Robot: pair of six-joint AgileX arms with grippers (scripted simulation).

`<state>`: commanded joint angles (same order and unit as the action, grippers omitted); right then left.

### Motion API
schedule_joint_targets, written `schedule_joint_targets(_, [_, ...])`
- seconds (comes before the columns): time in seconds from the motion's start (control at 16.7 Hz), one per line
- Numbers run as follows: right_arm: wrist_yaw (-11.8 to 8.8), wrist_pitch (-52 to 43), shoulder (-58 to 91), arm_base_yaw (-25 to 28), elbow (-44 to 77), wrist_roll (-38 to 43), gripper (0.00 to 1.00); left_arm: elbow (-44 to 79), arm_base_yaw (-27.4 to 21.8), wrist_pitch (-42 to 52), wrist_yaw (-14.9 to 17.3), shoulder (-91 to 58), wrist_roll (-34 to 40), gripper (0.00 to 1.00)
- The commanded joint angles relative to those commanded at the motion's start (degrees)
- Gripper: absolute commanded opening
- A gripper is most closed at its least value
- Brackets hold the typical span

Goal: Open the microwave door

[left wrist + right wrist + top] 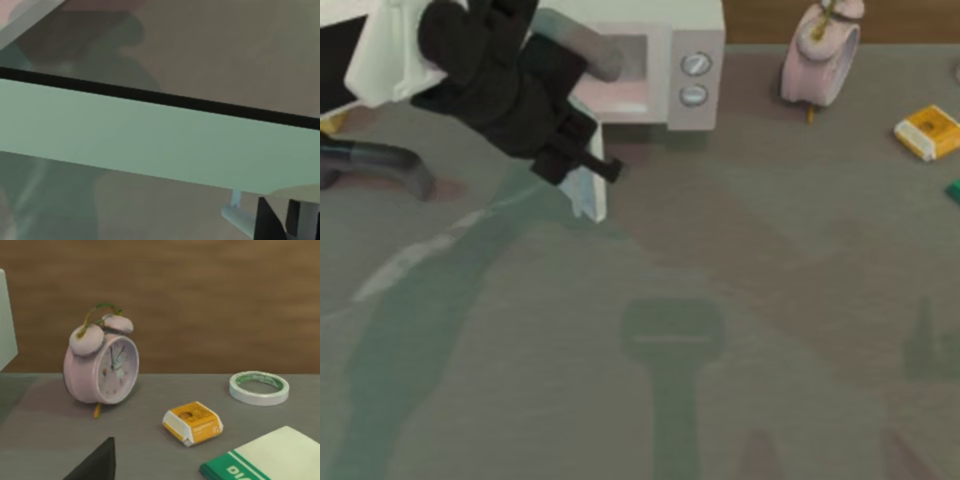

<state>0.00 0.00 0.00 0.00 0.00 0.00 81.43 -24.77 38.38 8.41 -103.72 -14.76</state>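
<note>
The white microwave (692, 25) stands at the back of the table, its two silver knobs on the right panel and its pinkish interior (620, 70) exposed. The microwave door (590, 190) is swung far out toward the table's front and shows edge-on in the top view. In the left wrist view the microwave door (150, 135) is a pale band with a black edge, and its handle (239, 215) runs in behind a black finger (272, 222). My left gripper (590, 162) (286, 226) is shut on that handle. My right gripper (102, 467) is parked, out of the top view.
A pink alarm clock (820, 50) (100, 370) stands right of the microwave. Near the right edge lie a yellow box (928, 132) (192, 423), a green-and-white book (954, 190) (270, 457) and a roll of tape (259, 388). A grey curved object (380, 165) lies at the left.
</note>
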Motion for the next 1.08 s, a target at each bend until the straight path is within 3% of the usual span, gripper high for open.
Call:
schedule_joint_targets(0.6, [0.0,0.0,0.0,0.0,0.0,0.0,1.0,-0.15,-0.19,0.04,0.43,-0.03,-0.02,0.0])
schedule_joint_targets(1.08, [0.0,0.0,0.0,0.0,0.0,0.0,1.0,-2.53,3.67,1.54,5.12,2.3,-9.59,0.0])
